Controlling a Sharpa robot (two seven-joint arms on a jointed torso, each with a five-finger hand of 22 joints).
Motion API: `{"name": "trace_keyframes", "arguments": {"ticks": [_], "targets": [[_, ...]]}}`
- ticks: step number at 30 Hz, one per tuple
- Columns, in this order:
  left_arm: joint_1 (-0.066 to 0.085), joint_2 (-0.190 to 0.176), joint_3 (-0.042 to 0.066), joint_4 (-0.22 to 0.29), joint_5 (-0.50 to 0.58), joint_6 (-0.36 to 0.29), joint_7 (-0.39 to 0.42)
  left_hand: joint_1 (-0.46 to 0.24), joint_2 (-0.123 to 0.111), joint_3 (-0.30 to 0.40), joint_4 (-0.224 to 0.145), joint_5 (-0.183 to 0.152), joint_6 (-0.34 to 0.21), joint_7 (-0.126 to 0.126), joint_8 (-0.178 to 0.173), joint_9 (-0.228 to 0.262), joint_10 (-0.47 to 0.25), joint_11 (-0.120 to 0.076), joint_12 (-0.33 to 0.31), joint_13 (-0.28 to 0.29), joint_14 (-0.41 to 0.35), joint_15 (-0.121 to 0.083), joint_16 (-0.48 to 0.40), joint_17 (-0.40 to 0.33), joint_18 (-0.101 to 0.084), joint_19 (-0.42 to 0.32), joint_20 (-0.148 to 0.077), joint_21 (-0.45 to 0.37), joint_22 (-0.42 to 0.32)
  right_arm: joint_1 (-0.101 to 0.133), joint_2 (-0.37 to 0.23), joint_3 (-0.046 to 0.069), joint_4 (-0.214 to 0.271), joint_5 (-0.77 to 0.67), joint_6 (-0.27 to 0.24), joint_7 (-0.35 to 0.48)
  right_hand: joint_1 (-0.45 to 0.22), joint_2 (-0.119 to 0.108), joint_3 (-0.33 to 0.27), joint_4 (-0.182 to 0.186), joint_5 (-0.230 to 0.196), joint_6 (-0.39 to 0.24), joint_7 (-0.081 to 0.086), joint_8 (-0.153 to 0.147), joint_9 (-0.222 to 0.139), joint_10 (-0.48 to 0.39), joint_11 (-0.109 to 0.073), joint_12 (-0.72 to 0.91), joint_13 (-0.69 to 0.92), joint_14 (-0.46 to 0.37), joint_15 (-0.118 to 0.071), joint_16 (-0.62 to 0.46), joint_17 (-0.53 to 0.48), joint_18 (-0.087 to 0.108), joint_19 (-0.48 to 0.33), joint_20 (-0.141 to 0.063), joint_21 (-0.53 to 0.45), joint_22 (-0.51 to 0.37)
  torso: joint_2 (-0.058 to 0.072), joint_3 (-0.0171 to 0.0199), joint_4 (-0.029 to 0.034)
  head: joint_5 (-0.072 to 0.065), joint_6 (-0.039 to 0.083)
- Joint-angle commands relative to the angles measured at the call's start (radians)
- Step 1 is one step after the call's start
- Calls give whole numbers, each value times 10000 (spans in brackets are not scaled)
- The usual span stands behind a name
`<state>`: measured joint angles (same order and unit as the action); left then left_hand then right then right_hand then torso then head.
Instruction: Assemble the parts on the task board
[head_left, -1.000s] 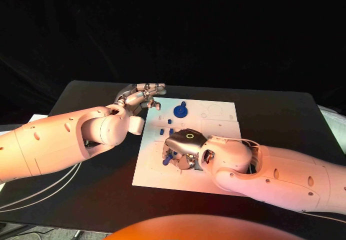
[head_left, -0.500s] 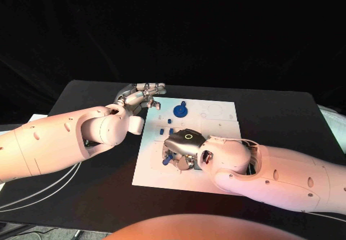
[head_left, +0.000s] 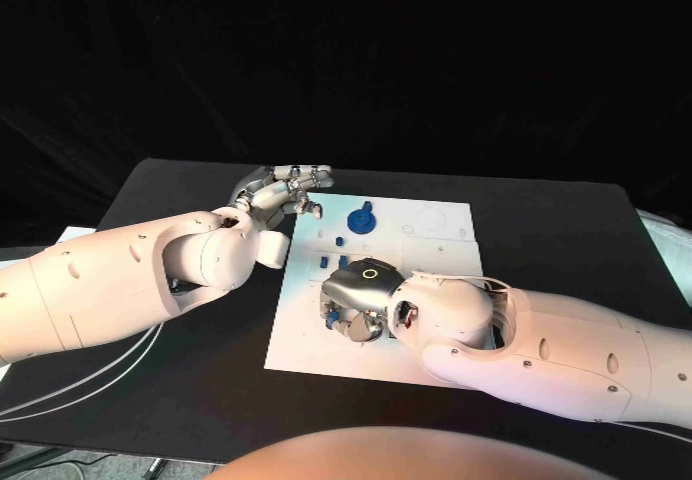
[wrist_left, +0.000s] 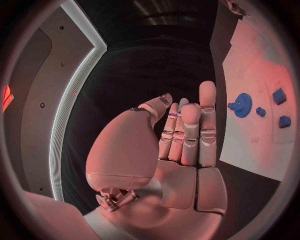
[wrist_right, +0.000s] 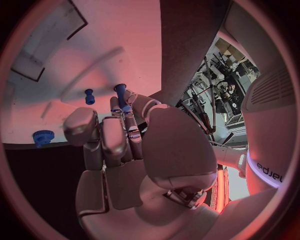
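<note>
Only barely further toward nine o'clock than a second ago, the right hand (head_left: 364, 292) now sits over the near half of the task board (head_left: 433, 262), its arm reaching in from four o'clock in the head view. Its fingers curl downward, and in the right wrist view a blue peg (wrist_right: 120, 93) stands up right at the fingertips (wrist_right: 127, 111), seemingly pinched there, though the exact grip is partly hidden by the hand itself. A second, shorter blue peg (wrist_right: 89, 96) stands free on the white plate just beside it, and a blue gear (wrist_right: 42, 137) lies apart from both, near the board's edge.

Under the hand in the head view, a scrap of blue (head_left: 333, 318) shows at its eight o'clock side.

Farther up the board, small blue blocks (head_left: 336, 241) lie in a loose group near the centre, and beyond them a blue gear with a stub (head_left: 361, 219) rests toward twelve o'clock.

At the board's far eleven o'clock corner, the left hand (head_left: 284, 189) has not moved. It hovers just off the plate over the black table (head_left: 548, 230), empty, its fingers pressed side by side and extended, as the left wrist view confirms.
</note>
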<state>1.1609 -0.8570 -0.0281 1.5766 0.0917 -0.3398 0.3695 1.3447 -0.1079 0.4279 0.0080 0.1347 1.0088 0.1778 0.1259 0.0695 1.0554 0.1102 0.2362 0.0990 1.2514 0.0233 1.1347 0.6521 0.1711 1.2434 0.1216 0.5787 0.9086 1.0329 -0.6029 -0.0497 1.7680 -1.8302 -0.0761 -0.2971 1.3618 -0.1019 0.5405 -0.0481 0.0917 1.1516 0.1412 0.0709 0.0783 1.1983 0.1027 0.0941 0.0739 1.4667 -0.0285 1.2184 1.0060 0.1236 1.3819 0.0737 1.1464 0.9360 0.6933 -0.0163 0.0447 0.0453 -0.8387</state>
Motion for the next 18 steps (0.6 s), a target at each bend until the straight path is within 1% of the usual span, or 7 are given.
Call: {"name": "trace_keyframes", "arguments": {"ticks": [1, 4, 8, 10, 13, 16, 18], "targets": [[3, 9, 7, 29, -45, 176, 18, 130, -2, -9, -66, 47, -66, 3, 40, -3, -67, 0, 40, 1, -91, 0, 27, -12, 89, -34, -10, -46, -12, -34, 17, -32, -13, 158, 207, 90, -73, -184, -114, 29, 78, -116, -9, -68, -20, 257, -330, -79, -42, 195, 86, 35, -7, -36, -26, 40, 28, 4, -5, 3, -2, 8, 1], [3, 6, 7, 34, -45, 177, 9, 130, -2, -9, -66, 47, -66, 3, 40, -3, -67, 0, 40, 1, -91, 0, 27, -12, 89, -34, -10, -46, -12, -34, 13, -32, -31, 246, 67, 141, -305, -334, -284, 135, 155, -365, 52, -107, -77, -52, -246, -256, -95, 185, 161, 30, -32, -34, -48, 91, -3, -37, -1, 3, -2, 12, -6], [3, 4, 7, 38, -45, 178, 0, 130, -2, -9, -66, 47, -66, 3, 40, -3, -67, 0, 40, 1, -91, 0, 27, -12, 89, -34, -10, -46, -12, -32, 5, -33, -80, 297, -157, 186, -490, -535, -554, 231, 145, -1048, 107, -105, -145, -1035, -83, -322, -130, 124, 294, -91, -232, 16, -169, 205, -210, -310, -2, 8, -8, 12, 8], [3, 3, 7, 38, -45, 180, -6, 133, -3, -9, -69, 47, -69, 3, 41, -4, -77, 1, 42, -1, -96, 0, 23, -22, 91, -38, -9, -58, -20, -32, -6, -33, -98, 308, -267, 201, -451, -558, -756, 222, 129, -1408, 116, -98, -143, -1649, -18, -307, -121, 122, 340, -80, -241, 46, -239, 257, -326, -457, -4, 9, -8, 7, 13], [3, 3, 7, 38, -45, 184, -16, 135, -3, -9, -72, 47, -71, 2, 42, -4, -86, 2, 43, -2, -100, 1, 20, -32, 92, -41, -9, -68, -26, -31, -45, -33, -95, 316, -474, 221, -386, -564, -1088, 221, 129, -1760, 123, -94, -136, -2154, 57, -271, -105, 90, 391, -134, -349, 84, -323, 305, -482, -663, -1, 10, -8, -9, 26], [3, 4, 7, 33, -45, 190, -26, 136, -4, -9, -74, 47, -74, 2, 43, -4, -94, 3, 44, -3, -104, 2, 18, -38, 94, -45, -9, -80, -34, -31, -161, -33, -32, 324, -933, 281, -328, -559, -1373, 239, 148, -1977, 83, -98, -135, -2402, 91, -238, -98, 63, 428, -178, -433, 115, -380, 327, -601, -821, 2, 15, -6, -51, 37], [3, 3, 7, 26, -45, 195, -32, 136, -4, -9, -74, 47, -74, 2, 43, -4, -94, 3, 44, -3, -104, 2, 18, -38, 94, -45, -9, -80, -34, -31, -306, -29, 67, 340, -1302, 346, -295, -542, -1491, 252, 167, -1985, 121, -85, -125, -2430, 92, -190, -88, 60, 427, -182, -452, 117, -378, 334, -611, -833, -4, 22, -16, -81, 58]]}}
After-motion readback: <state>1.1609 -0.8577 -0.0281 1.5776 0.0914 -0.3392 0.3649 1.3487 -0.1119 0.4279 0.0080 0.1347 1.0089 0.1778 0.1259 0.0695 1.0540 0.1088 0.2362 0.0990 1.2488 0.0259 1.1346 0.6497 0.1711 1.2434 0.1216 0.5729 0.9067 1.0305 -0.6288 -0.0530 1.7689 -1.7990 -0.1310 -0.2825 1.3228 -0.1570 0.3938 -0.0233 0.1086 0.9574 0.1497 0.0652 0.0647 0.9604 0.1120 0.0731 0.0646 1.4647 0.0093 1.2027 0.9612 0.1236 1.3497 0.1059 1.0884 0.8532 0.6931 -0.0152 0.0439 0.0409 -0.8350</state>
